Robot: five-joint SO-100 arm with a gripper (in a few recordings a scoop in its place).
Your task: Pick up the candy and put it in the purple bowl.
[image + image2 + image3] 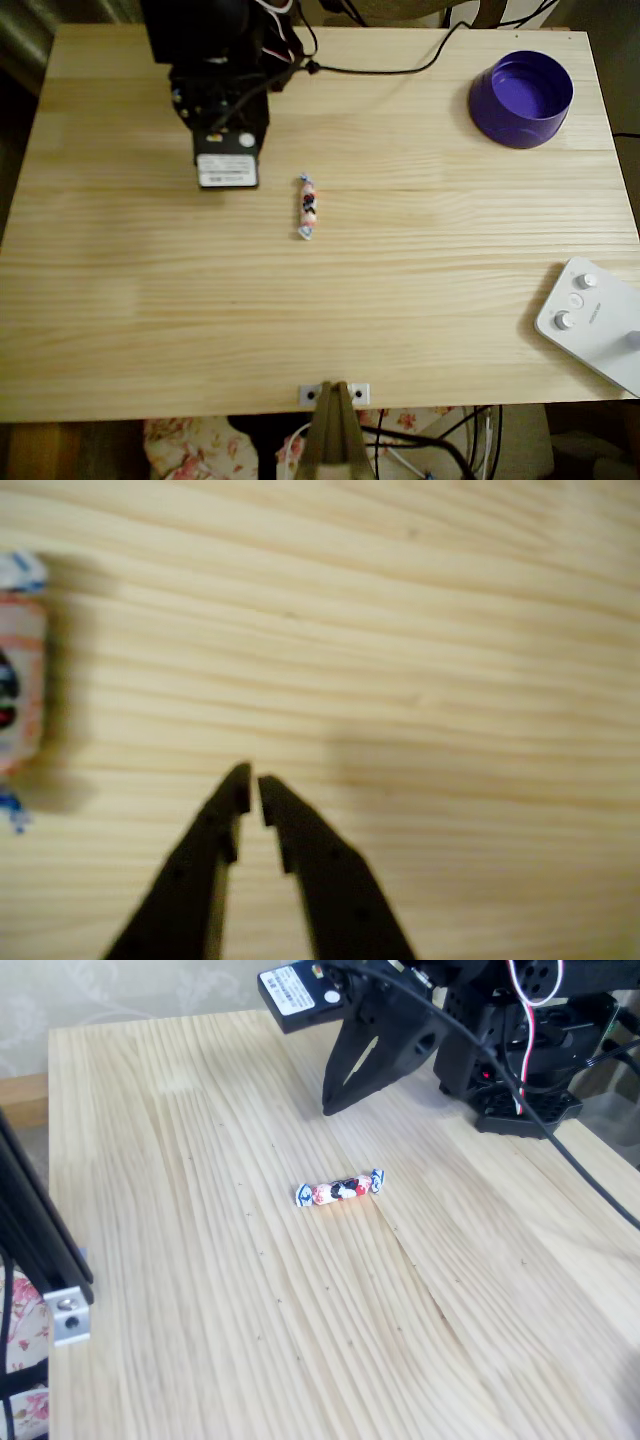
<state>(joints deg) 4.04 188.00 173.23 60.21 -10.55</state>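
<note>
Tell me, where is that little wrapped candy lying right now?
In the overhead view the candy lies flat on the wooden table, near its middle, just right of the gripper and well left of the purple bowl.

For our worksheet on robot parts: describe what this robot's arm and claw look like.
The arm is black and blocky. Red, white and black wires loop over it, and a black cable trails across the table. A white label with a round sticker sits near the wrist. The claw has two black, tapering, pointed fingers with small notches near the tips.
</note>
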